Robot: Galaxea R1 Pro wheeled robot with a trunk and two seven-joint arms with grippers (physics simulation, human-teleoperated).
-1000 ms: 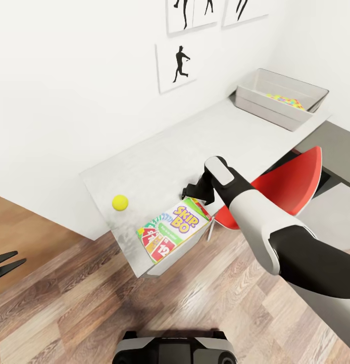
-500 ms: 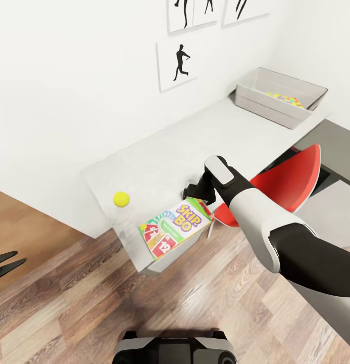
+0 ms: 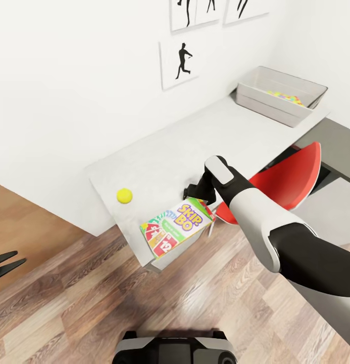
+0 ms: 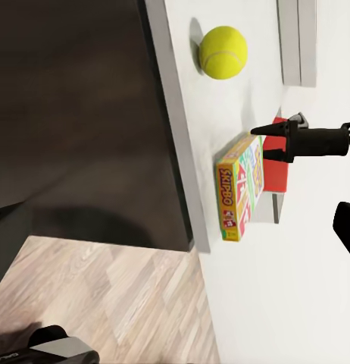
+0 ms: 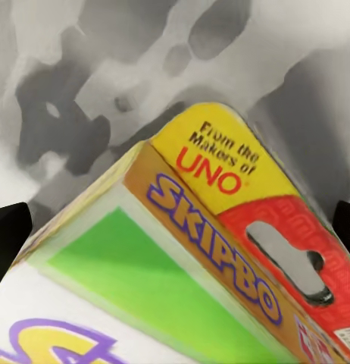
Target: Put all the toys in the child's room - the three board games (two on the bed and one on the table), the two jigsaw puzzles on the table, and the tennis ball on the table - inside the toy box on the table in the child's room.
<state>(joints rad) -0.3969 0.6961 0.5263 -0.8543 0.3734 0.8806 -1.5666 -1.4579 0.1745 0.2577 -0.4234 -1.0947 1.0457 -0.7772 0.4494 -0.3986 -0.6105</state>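
Bare table (image 3: 195,146) stretches ahead of my right gripper (image 3: 191,192) to the far-end bin (image 3: 281,96). A red chair (image 3: 286,182) crowds the near edge beside my arm.

the tennis ball (image 3: 125,195) is yellow-green. the skip-bo board game (image 3: 176,226) is white, green, red and yellow with purple lettering. the table (image 3: 159,156) is light grey, the chair (image 3: 283,183) red, the toy box (image 3: 276,103) pale grey.
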